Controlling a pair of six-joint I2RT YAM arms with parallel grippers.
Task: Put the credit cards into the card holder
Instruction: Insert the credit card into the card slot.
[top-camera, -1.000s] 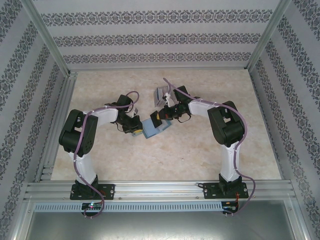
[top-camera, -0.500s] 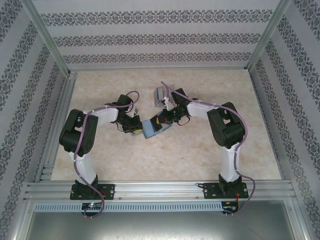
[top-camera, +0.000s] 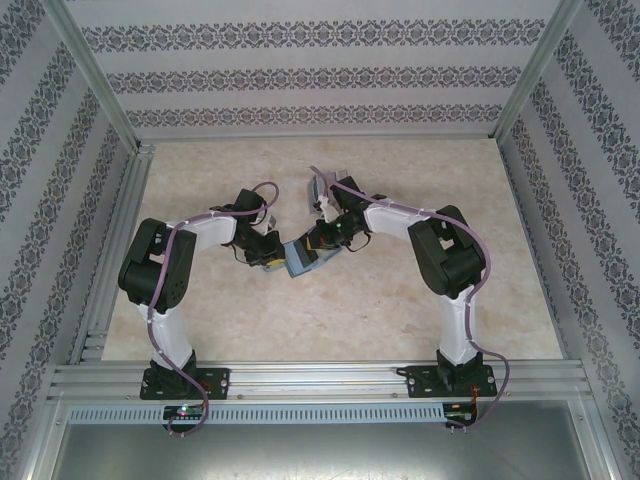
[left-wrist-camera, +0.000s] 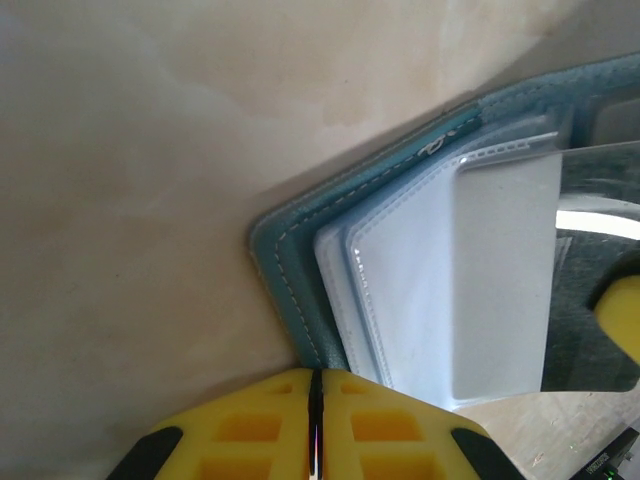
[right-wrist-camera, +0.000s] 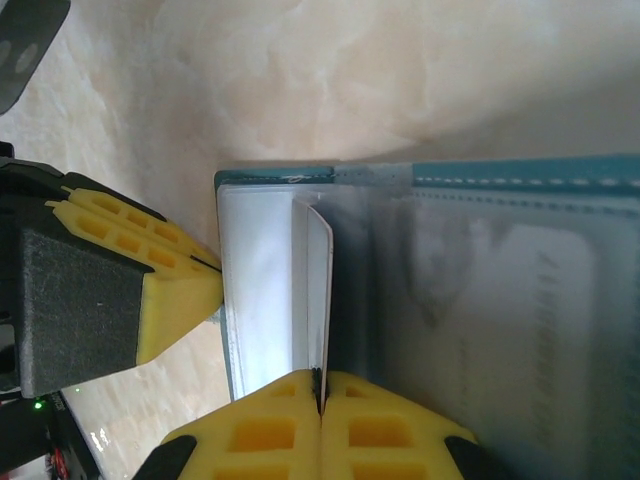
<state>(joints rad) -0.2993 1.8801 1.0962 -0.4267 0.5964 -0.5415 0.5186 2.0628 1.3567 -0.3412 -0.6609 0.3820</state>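
Note:
The teal card holder (top-camera: 298, 264) lies open on the table between both arms, its clear inner sleeves (left-wrist-camera: 450, 280) facing up. My left gripper (left-wrist-camera: 315, 375) is shut, pinching the near edge of the holder's teal cover (left-wrist-camera: 290, 270). My right gripper (right-wrist-camera: 320, 378) is shut on one thin card (right-wrist-camera: 320, 290), which I see edge-on, standing over the sleeves beside the holder's grey-blue inside (right-wrist-camera: 520, 300). In the left wrist view the same card (left-wrist-camera: 590, 300) looks grey and glossy. The remaining credit cards (top-camera: 320, 188) lie just behind the right wrist, partly hidden by it.
Pale marbled tabletop (top-camera: 400, 310) stretches all around the holder. Aluminium frame rails (top-camera: 130, 230) and patterned walls close in the left, right and back sides. The left gripper's yellow fingers (right-wrist-camera: 150, 290) sit close beside the right gripper's card.
The right gripper has moved left and down with its card, onto the open holder. The holder has stayed in about the same place. The left gripper has stayed in place.

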